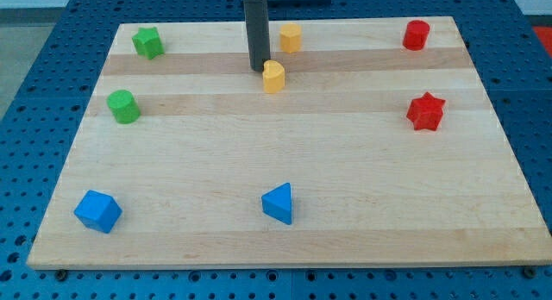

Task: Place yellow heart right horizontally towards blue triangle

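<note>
1. My tip (pixel 257 70) is a bare rod end with no jaws.
2. The yellow heart (pixel 273 77) sits just beside it, toward the view's right.
3. The blue triangle (pixel 279 203) lies well below it.

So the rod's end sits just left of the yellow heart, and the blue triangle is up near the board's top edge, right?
Not quite. My tip does sit just left of the yellow heart, but the blue triangle lies near the board's bottom edge, as the camera view shows.

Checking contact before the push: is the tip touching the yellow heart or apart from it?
Touching, or nearly: my tip sits right at the yellow heart on its left edge, no visible gap.
</note>
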You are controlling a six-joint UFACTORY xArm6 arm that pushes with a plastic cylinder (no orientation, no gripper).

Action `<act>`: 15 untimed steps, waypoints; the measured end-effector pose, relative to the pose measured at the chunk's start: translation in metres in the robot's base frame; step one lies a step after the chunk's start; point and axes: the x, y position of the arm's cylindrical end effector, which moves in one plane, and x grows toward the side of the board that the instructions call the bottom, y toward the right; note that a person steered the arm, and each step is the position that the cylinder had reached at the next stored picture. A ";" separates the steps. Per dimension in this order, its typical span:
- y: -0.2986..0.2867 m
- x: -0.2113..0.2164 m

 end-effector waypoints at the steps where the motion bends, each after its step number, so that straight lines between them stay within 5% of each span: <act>1: 0.004 0.016; 9: 0.106 0.118; 15: 0.112 0.204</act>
